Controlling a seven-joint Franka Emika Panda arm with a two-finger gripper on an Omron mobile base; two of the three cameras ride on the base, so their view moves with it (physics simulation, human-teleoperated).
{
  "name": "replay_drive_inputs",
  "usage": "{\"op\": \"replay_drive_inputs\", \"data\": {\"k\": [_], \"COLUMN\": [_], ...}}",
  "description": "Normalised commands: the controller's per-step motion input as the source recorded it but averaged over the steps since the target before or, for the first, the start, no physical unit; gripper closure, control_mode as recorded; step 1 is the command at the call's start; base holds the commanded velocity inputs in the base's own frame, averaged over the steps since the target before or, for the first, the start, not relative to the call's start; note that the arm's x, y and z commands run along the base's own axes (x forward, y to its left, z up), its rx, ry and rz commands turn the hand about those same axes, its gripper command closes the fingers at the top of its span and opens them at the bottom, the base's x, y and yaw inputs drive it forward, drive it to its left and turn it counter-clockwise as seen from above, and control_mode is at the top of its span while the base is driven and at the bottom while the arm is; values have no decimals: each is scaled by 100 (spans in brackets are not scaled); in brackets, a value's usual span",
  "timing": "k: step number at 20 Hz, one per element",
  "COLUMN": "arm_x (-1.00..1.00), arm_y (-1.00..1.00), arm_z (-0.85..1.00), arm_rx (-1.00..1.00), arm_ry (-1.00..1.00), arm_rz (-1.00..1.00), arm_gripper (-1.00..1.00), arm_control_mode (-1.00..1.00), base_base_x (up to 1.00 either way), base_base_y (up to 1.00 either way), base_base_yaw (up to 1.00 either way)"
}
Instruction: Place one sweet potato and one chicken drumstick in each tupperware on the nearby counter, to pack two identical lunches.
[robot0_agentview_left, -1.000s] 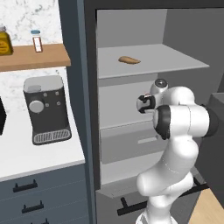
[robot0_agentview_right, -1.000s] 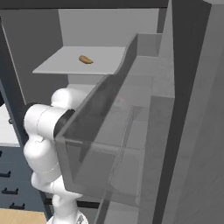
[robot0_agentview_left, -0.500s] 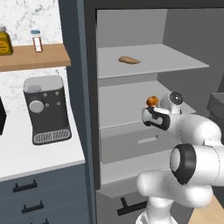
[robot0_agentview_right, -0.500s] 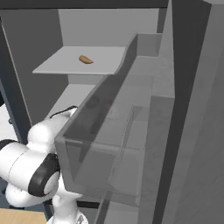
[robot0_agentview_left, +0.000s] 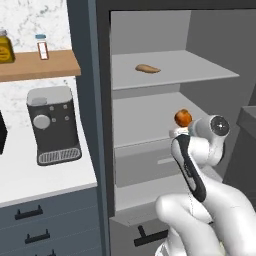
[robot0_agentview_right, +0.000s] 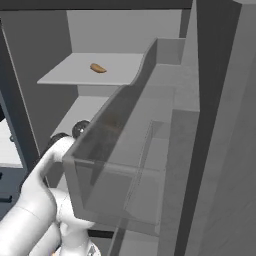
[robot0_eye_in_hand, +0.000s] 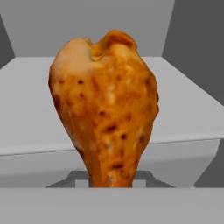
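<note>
A white robot arm reaches into an open grey fridge. In the left base view, the gripper (robot0_agentview_left: 181, 131) sits at the end of the arm, in front of the middle shelf (robot0_agentview_left: 150, 120), and holds a drumstick (robot0_agentview_left: 183, 118) upright, its rounded orange-brown end on top. The fingers themselves are hidden in both base views, so I cannot tell from those how far they are spread, though the drumstick stands up from the gripper and seems to be pinched by its thin end.

The hand view shows what the base views do not: the drumstick (robot0_eye_in_hand: 105, 105) up close, glossy and speckled with dark spots, bulbous end up and narrowing toward the bottom, with a pale grey shelf behind it.

A sweet potato (robot0_agentview_left: 147, 68) lies alone on the top shelf (robot0_agentview_left: 200, 70), well above the gripper. The right base view shows the same tuber (robot0_agentview_right: 98, 68) from the other side, on the same shelf, past a translucent door bin (robot0_agentview_right: 120, 165) that hides most of the gripper and the drumstick.

The left base view takes in the white surface (robot0_agentview_left: 30, 175) left of the fridge, above dark drawers (robot0_agentview_left: 45, 225). A grey coffee machine (robot0_agentview_left: 52, 125) stands on it. Above it, a wooden shelf (robot0_agentview_left: 40, 65) carries a yellow jar (robot0_agentview_left: 6, 47) and a small shaker (robot0_agentview_left: 42, 46).
</note>
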Motion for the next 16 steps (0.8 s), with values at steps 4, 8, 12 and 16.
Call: {"op": "replay_drive_inputs", "data": {"k": [4,8,12,16], "arm_x": [-100,-100,-75,0], "arm_y": [13,23,39,0], "arm_z": [100,77,5,0], "arm_rx": [0,-1,-7,0], "arm_ry": [0,6,12,0], "arm_rz": [0,0,2,0], "arm_gripper": [100,100,100,100], "arm_control_mode": [-100,-100,100,100], "base_base_x": [0,0,-25,-100], "base_base_y": [0,0,19,98], "base_base_yaw": [0,0,2,20]}}
